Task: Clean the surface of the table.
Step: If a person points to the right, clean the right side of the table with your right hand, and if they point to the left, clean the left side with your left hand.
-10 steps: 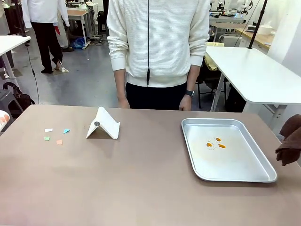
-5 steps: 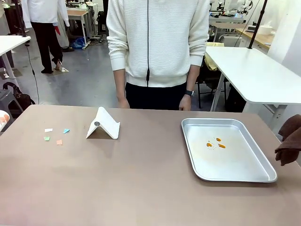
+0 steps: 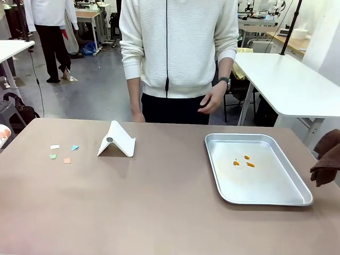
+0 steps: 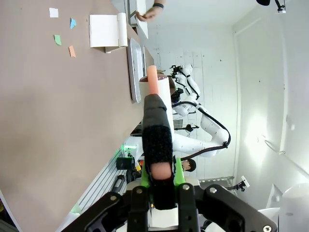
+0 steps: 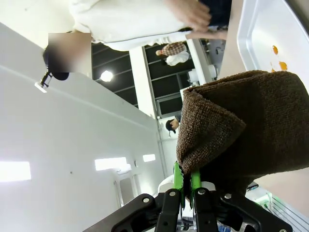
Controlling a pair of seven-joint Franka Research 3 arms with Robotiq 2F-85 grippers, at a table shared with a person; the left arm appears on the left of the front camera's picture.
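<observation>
Table (image 3: 159, 207) runs wide across the front view, paper scraps (image 3: 64, 153) near its left edge, tray (image 3: 265, 201) by its right edge with orange spots (image 3: 243, 161) inside. Right gripper (image 5: 187, 182) is clamped on a brown cloth (image 5: 241, 121), just off the right edge. Left gripper (image 4: 159, 178) pinches a black tool (image 4: 157, 137) with a pink tip
</observation>
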